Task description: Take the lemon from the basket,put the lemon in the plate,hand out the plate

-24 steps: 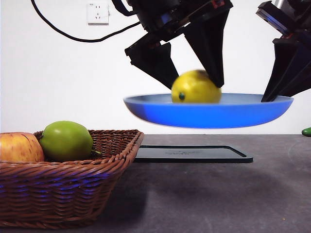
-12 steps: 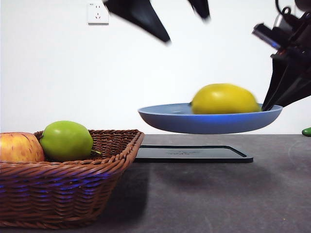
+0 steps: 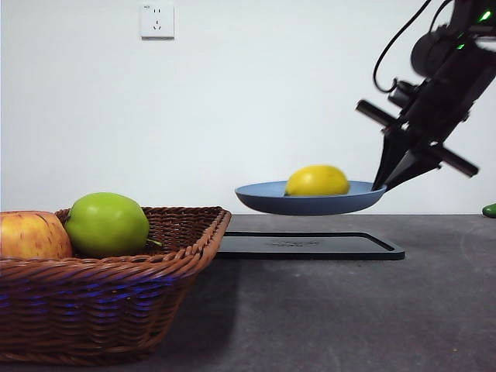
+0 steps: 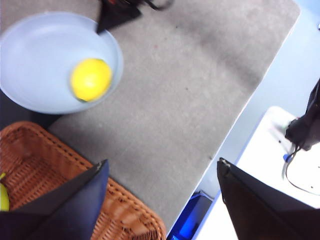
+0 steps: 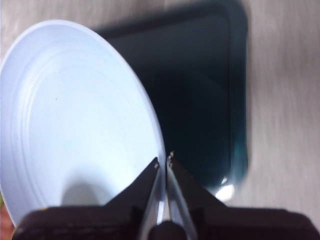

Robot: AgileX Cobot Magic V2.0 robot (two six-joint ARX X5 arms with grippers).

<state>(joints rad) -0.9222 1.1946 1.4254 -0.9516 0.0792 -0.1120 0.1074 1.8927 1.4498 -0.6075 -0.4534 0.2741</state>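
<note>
The yellow lemon point(image 3: 316, 180) lies in the blue plate point(image 3: 267, 200), which hangs level in the air above the black tray point(image 3: 310, 246). My right gripper point(image 3: 385, 184) is shut on the plate's right rim; the right wrist view shows its jaws point(image 5: 163, 162) pinching the rim of the plate point(image 5: 75, 115). My left gripper point(image 4: 162, 175) is open and empty, high above the corner of the wicker basket point(image 4: 45, 170), and looks down on the plate point(image 4: 40, 55) and the lemon point(image 4: 90, 79). It is out of the front view. The basket point(image 3: 116, 287) stands at the front left.
A green apple point(image 3: 107, 225) and a red-yellow apple point(image 3: 31, 235) lie in the basket. A small green thing point(image 3: 489, 210) shows at the table's far right edge. The table's edge point(image 4: 240, 120) runs beside the left gripper, with a white surface beyond.
The left gripper let go of the lemon and rose out of the front view. The right gripper carried the plate with the lemon farther back.
</note>
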